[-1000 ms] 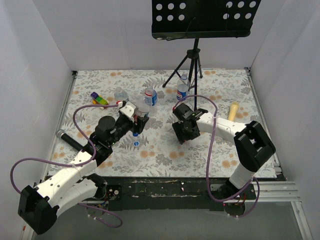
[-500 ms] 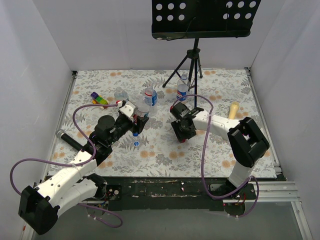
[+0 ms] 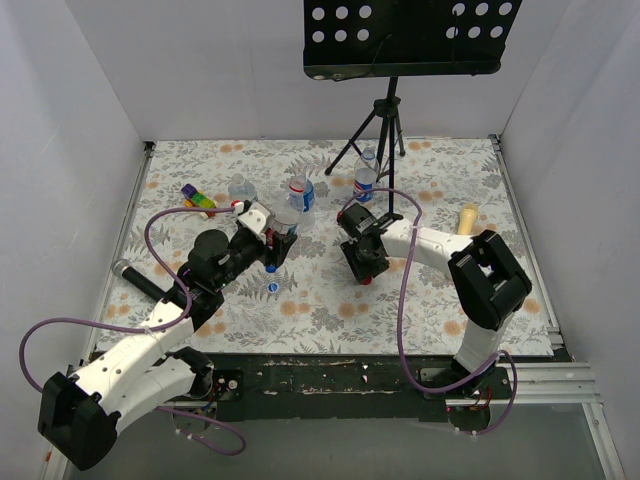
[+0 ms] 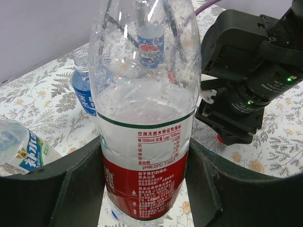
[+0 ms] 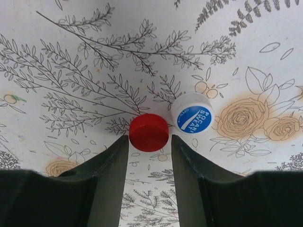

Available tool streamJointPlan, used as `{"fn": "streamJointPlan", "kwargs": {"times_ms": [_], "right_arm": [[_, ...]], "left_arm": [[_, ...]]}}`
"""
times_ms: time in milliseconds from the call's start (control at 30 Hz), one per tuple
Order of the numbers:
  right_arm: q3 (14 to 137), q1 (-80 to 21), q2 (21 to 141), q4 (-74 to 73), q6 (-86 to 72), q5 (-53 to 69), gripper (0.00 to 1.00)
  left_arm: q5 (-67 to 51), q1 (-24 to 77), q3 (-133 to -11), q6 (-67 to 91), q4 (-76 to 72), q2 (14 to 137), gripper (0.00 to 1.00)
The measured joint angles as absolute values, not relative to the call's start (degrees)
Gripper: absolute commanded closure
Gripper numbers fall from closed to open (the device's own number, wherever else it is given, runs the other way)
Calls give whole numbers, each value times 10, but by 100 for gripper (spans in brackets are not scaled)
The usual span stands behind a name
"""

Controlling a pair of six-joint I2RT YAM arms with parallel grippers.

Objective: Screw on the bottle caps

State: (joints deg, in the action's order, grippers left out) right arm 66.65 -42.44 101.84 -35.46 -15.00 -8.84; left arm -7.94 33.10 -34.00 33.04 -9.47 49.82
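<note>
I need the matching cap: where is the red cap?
In the right wrist view, the red cap lies on the tablecloth between the right gripper's fingertips, beside the blue-topped cap.

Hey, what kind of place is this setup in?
Likely a robot test booth, not a home: plain white walls box in a floral-covered table, and a black perforated panel sits on a tripod behind it.

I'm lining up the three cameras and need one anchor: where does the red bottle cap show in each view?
Top external: hidden under the right gripper at table centre; not visible.
Left wrist: a red sliver under the right gripper's black body, right of the held bottle.
Right wrist: red bottle cap at centre, between the fingertips, the white-and-blue cap to its right.
Shared landmark: the floral tablecloth.
</note>
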Motion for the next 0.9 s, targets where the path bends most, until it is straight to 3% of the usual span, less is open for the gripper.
{"fn": "streamJointPlan", "kwargs": {"times_ms": [333, 567, 767, 900], "right_arm": [[682, -424, 1026, -355, -142, -87, 65], [682, -425, 1027, -360, -132, -84, 50], [682, -424, 1033, -360, -130, -75, 50], [682, -425, 1037, -361, -128, -74, 57]], "left_arm": [[-95, 327, -340, 331, -95, 503, 62], [-107, 326, -340, 331, -94, 505, 63], [-114, 324, -340, 331, -94, 506, 63], [-117, 324, -340, 331, -93, 507, 62]]}}
